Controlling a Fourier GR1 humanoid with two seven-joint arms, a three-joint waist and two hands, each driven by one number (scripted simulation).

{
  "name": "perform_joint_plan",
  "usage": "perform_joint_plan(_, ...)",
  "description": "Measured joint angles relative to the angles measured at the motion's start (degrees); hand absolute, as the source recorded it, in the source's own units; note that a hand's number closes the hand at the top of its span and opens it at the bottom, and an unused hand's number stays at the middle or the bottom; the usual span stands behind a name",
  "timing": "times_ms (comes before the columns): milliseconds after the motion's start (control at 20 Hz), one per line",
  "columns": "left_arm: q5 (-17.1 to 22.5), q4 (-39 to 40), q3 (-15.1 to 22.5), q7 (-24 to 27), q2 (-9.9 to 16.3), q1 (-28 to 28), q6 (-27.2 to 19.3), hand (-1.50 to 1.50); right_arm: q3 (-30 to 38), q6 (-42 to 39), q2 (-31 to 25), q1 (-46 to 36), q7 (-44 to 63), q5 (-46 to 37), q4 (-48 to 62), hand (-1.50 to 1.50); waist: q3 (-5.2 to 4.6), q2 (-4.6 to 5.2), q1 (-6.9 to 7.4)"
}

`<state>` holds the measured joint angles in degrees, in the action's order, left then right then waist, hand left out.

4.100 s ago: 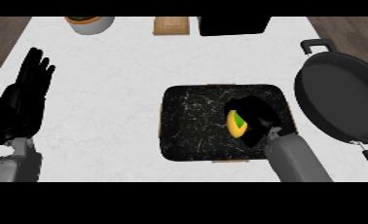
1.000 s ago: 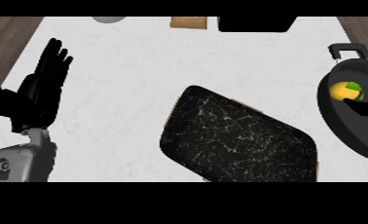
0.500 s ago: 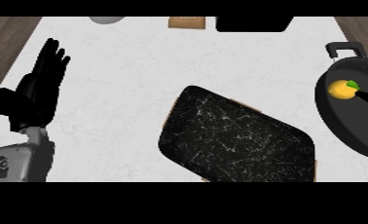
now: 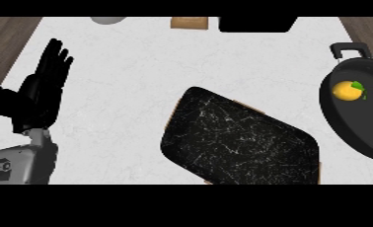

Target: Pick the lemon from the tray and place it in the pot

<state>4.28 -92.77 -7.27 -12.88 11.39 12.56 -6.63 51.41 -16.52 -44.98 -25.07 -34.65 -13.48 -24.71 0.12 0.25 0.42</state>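
Left of the tray (image 4: 241,137), the left hand (image 4: 40,95) rests with fingers spread and upright. The tray sits tilted, holding nothing. Right of it, the lemon (image 4: 348,90) now lies free inside the pot (image 4: 346,122); the right hand has withdrawn from view, so placement looks complete.

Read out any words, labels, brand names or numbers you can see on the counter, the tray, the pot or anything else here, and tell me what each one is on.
There is no readable text.
The tray: only pale marbled veins, no lettering.
The pot and the lemon inside it: no markings.
The tan block, the black box and the grey dish at the far edge: no labels show.
The left hand: plain black.
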Motion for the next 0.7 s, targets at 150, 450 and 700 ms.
perform_joint_plan(150, -0.5, -0.3, 0.3, -0.2, -0.4, -0.2, -0.4, 0.0, 0.5, -3.7, -3.2, 2.5, -2.1, 1.3, 3.1, -1.5, 0.02, -0.02, -0.03)
perform_joint_plan(450, 0.0, -1.1, -0.2, 0.0, -0.2, -1.0, 0.5, 0.0, 0.2, -7.2, -8.2, 5.3, -5.3, 2.4, 8.2, -1.5, 0.08, 0.03, 0.23)
perform_joint_plan(700, -0.7, -0.5, 0.3, -0.2, -0.8, -0.4, 0.0, 0.0, -1.0, -7.5, -9.9, 7.0, -6.4, 2.8, 10.0, -1.5, 0.09, 0.04, 0.18)
